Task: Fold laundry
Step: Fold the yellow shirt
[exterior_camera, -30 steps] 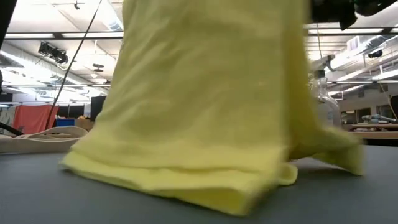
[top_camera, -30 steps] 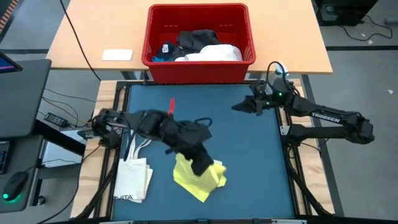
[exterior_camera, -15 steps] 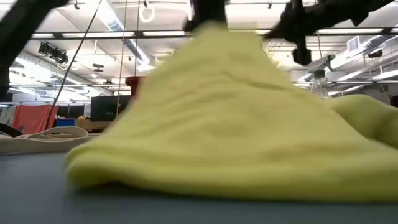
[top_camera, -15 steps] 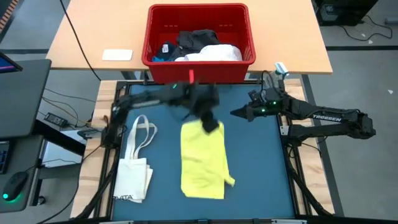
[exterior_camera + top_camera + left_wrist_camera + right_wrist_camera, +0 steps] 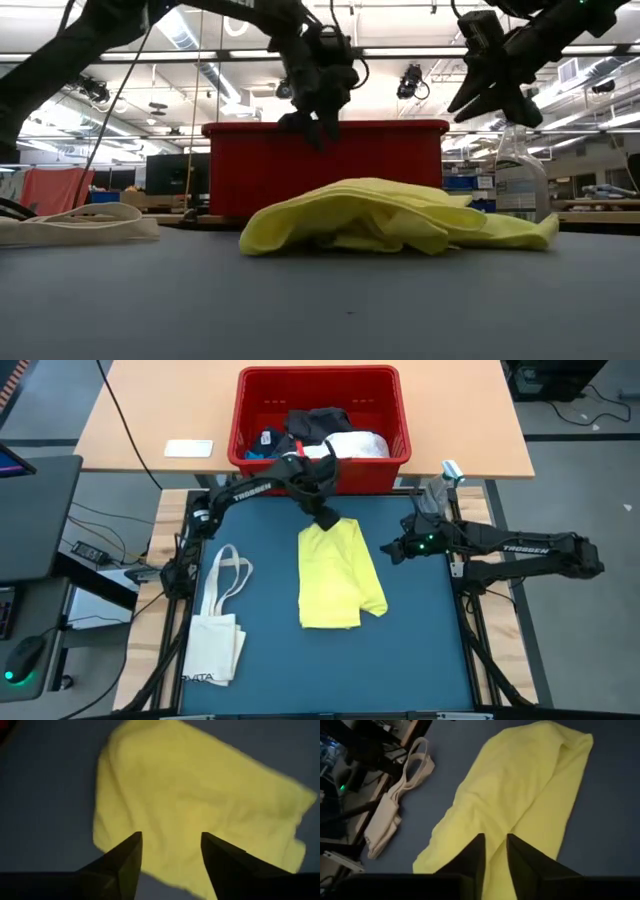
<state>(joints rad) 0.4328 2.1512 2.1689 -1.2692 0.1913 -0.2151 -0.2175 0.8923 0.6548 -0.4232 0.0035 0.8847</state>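
On the tabletop (image 5: 420,650), mid-way across & nearer the back edge, lies the yellow garment (image 5: 338,575), lengthwise, roughly flat but rumpled, w/ one front corner kicked out to the right. Behind the back edge sits the red bin (image 5: 320,415) w/ dark & white laundry (image 5: 330,435) still in it. By the front-left corner: cream tote bag (image 5: 215,640), handles loose.

Left gripper (image 5: 325,515) hovers over the garment's back edge, fingers apart, holding nothing. Right gripper (image 5: 395,547) hangs just beside the garment's right edge, fingers slightly parted, also empty.

Step in hand, prob.: flatten before folding. To do it well: each gripper pinches one back corner, single layer only, pull apart evenly w/o dragging, smooth the stray corner, then fold.
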